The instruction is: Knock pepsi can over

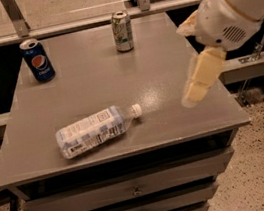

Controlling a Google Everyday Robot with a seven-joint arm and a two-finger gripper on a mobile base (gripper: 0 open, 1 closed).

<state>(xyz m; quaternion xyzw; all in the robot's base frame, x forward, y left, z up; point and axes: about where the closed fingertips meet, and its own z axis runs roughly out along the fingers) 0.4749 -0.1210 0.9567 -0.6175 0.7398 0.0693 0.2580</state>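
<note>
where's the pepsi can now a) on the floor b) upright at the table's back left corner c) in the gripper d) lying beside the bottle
B: the pepsi can stands upright at the back left corner of the table, while the gripper hovers over the right side, well apart from it.

Grey table (pixel 92 84) w/ drawers under the top. At back-left corner, upright: pepsi can (pixel 37 59). At back edge, right of middle, upright: pale green-silver can (pixel 122 30). Near front, lying on side, cap to the right: clear plastic bottle (pixel 96 130) w/ white label. Over right-front part of top: gripper (pixel 195 88).
</note>
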